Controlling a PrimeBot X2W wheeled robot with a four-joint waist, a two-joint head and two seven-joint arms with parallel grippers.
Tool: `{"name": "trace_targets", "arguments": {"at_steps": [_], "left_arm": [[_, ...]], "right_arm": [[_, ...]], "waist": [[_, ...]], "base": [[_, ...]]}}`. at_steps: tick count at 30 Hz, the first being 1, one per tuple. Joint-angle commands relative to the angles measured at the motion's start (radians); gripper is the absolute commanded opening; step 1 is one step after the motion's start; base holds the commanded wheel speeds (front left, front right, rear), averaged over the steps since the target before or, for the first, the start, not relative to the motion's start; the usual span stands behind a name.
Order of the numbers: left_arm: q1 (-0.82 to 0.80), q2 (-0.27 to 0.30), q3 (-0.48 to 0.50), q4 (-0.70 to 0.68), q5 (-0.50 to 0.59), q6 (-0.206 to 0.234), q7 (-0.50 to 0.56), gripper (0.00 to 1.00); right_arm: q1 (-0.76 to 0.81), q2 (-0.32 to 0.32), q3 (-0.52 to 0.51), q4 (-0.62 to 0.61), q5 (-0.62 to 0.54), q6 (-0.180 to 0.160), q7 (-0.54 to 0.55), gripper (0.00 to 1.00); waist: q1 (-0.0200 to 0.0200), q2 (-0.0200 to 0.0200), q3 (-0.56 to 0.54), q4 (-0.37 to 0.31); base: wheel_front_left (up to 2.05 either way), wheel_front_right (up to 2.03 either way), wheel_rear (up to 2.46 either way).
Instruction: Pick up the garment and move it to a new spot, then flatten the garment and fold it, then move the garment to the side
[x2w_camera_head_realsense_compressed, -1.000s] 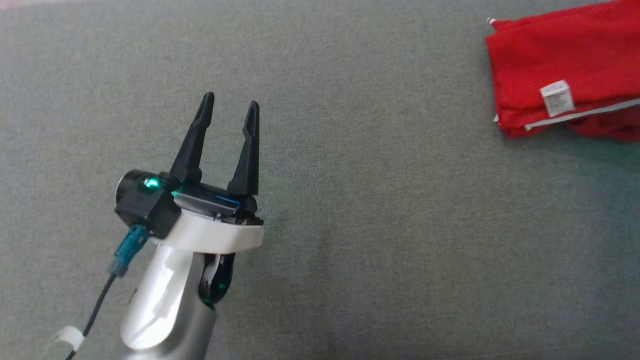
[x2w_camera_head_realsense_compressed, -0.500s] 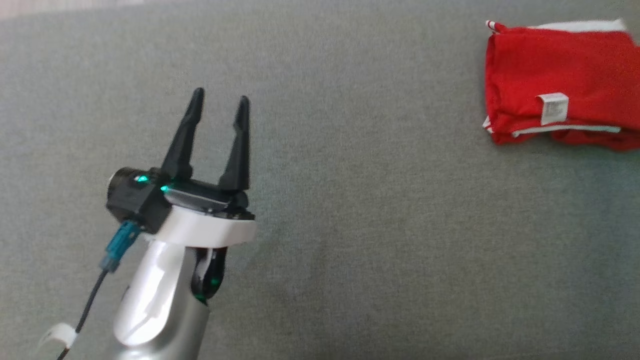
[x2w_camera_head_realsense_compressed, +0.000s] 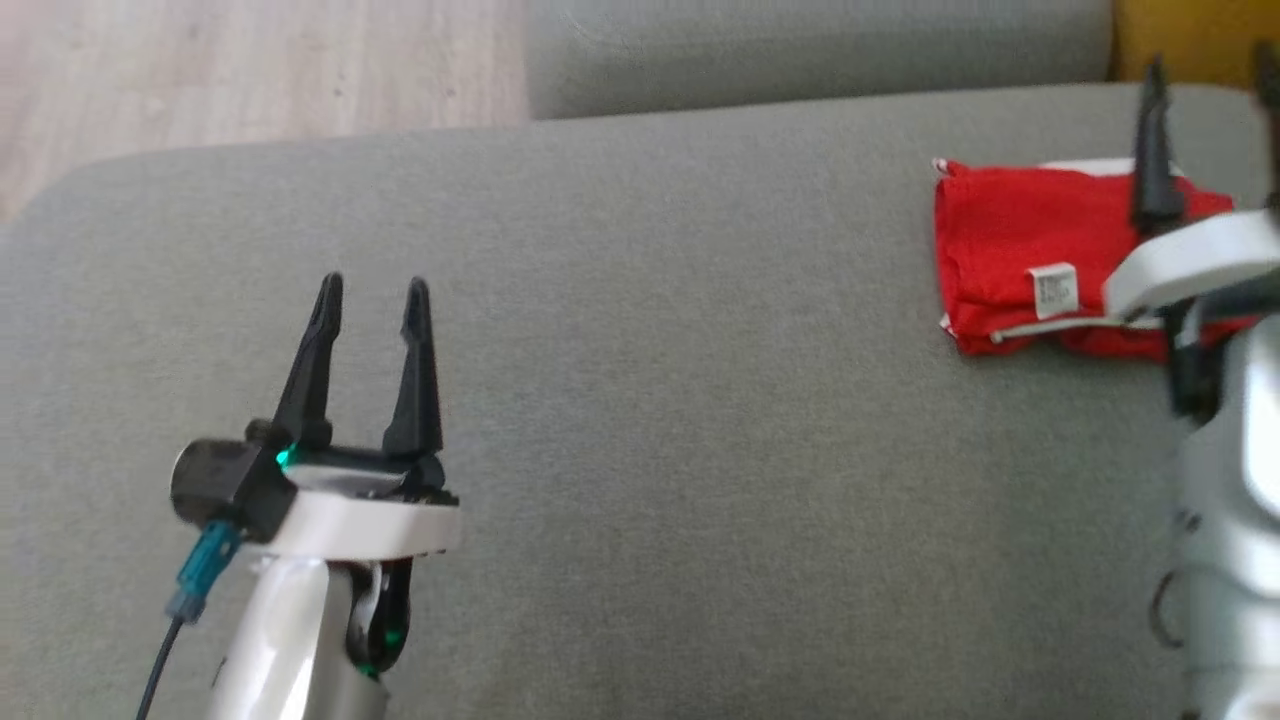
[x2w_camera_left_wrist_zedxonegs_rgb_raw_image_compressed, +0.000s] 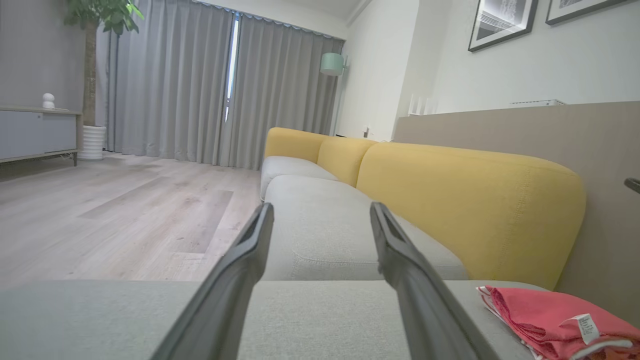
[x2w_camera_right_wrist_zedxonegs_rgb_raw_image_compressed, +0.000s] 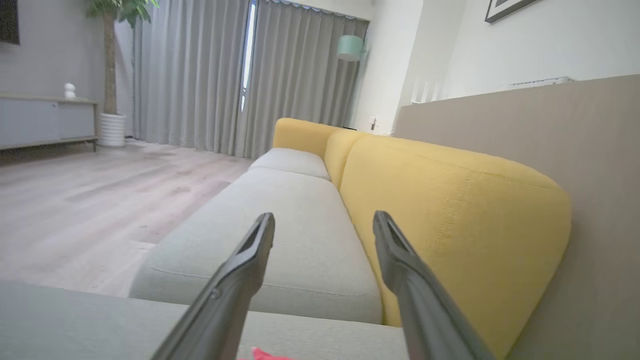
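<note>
At the far right of the grey sofa seat (x2w_camera_head_realsense_compressed: 700, 400) lies the red garment (x2w_camera_head_realsense_compressed: 1010, 240), folded into a flat, roughly rectangular bundle with white trim along its near edge and a small white label (x2w_camera_head_realsense_compressed: 1055, 290) facing up. Its right end is hidden behind the right gripper (x2w_camera_head_realsense_compressed: 1212, 60), which reaches over it from the near right with both dark fingers pointing toward the far side, spread apart and holding nothing. From the right wrist view the same gripper (x2w_camera_right_wrist_zedxonegs_rgb_raw_image_compressed: 324, 216) stands open, with a sliver of red cloth at the bottom edge. Well to the left, over bare cushion at the near left, the left gripper (x2w_camera_head_realsense_compressed: 373, 285) hangs with its fingers likewise parted and empty, well apart from the garment. From the left wrist view, the left gripper (x2w_camera_left_wrist_zedxonegs_rgb_raw_image_compressed: 322, 207) frames the sofa's length, with the garment (x2w_camera_left_wrist_zedxonegs_rgb_raw_image_compressed: 550, 320) at the lower right. A yellow backrest (x2w_camera_left_wrist_zedxonegs_rgb_raw_image_compressed: 465, 200) runs along the seat's right side, and pale wood floor (x2w_camera_head_realsense_compressed: 250, 70) lies beyond the seat's far left. Grey curtains (x2w_camera_left_wrist_zedxonegs_rgb_raw_image_compressed: 200, 85) hang at the far end of the room.
</note>
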Motion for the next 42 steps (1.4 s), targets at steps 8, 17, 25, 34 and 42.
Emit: {"name": "trace_targets", "arguments": {"at_steps": [8, 17, 25, 34, 42], "left_arm": [[0.054, 0.003, 0.067, -0.027, 0.013, 0.002, -0.005, 1.00], [0.137, -0.001, 0.071, 0.009, -0.003, 0.002, -0.005, 1.00], [0.184, -0.001, 0.086, 0.015, -0.046, 0.002, -0.005, 1.00], [0.181, -0.001, 0.089, 0.014, -0.067, 0.002, -0.005, 1.00], [0.186, -0.001, 0.093, -0.001, -0.068, 0.002, -0.005, 1.00]], "right_arm": [[0.145, 0.102, 0.025, -0.123, 0.110, 0.007, -0.024, 1.00], [0.344, 0.107, 0.112, -0.057, 0.317, 0.007, -0.120, 1.00], [0.429, 0.107, 0.156, -0.027, 0.362, 0.007, -0.154, 1.00], [0.433, 0.107, 0.155, -0.088, 0.363, 0.007, -0.155, 1.00], [0.442, 0.107, 0.158, -0.102, 0.364, 0.007, -0.155, 1.00]], "waist": [[0.0002, -0.0001, -0.062, 0.054], [0.0002, -0.0001, -0.100, 0.069], [0.0002, -0.0001, -0.107, 0.062], [0.0002, -0.0001, -0.106, 0.057], [0.0002, -0.0001, -0.109, 0.058]], "base": [[0.00, 0.00, 0.00], [0.00, 0.00, 0.00], [0.00, 0.00, 0.00], [0.00, 0.00, 0.00], [0.00, 0.00, 0.00]]}}
